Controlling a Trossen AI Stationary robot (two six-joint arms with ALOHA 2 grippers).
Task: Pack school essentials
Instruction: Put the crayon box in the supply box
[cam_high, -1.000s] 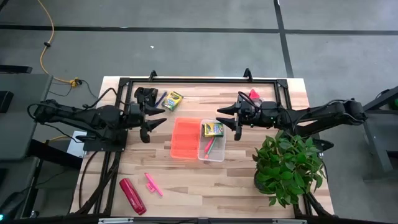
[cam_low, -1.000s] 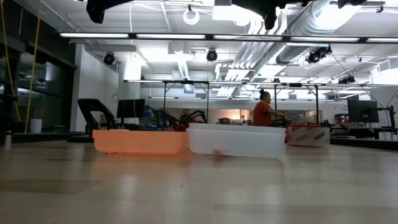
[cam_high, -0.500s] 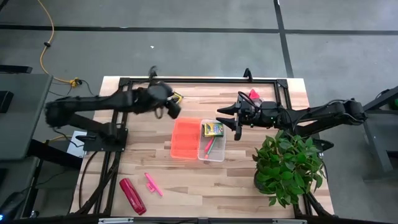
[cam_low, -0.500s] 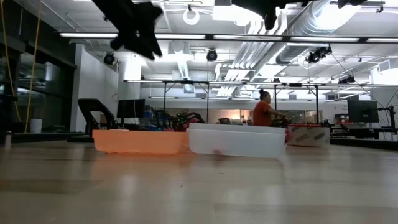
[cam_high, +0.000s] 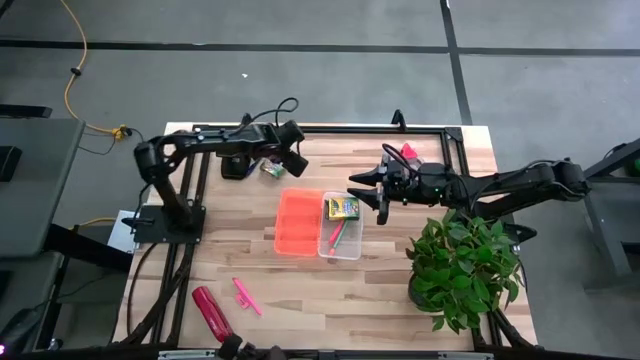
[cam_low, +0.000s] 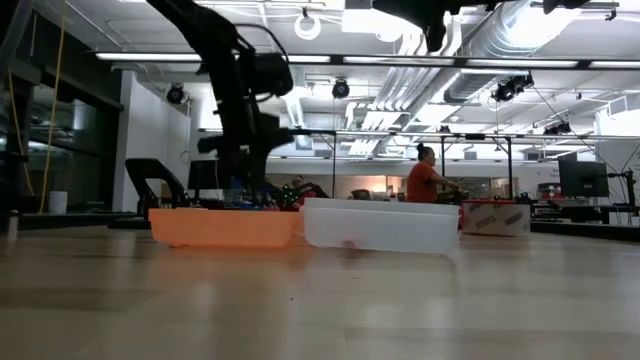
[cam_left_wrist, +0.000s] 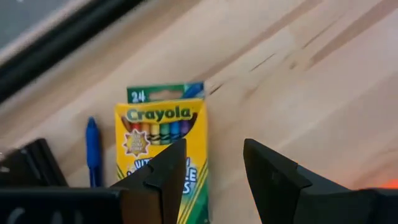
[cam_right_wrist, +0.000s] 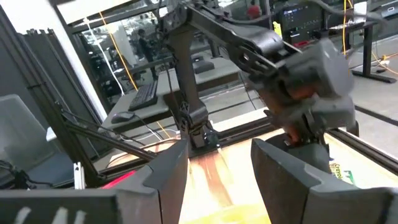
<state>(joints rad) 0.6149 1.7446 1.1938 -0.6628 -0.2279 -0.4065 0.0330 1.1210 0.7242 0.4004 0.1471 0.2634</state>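
Wooden table, bearing all items. Potted plant, right front corner. Orange lid and clear bin, mid-table, side by side; one crayon box and pencils inside the bin. Right gripper, fingers apart, empty, beside the bin. Left gripper, fingers apart, poised over second crayon box; blue pen beside it. Pink marker, front left.

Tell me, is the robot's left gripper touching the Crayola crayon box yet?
No. In the left wrist view the left gripper hangs open above the Crayola crayon box, one finger overlapping it in the picture, but still clear of it.
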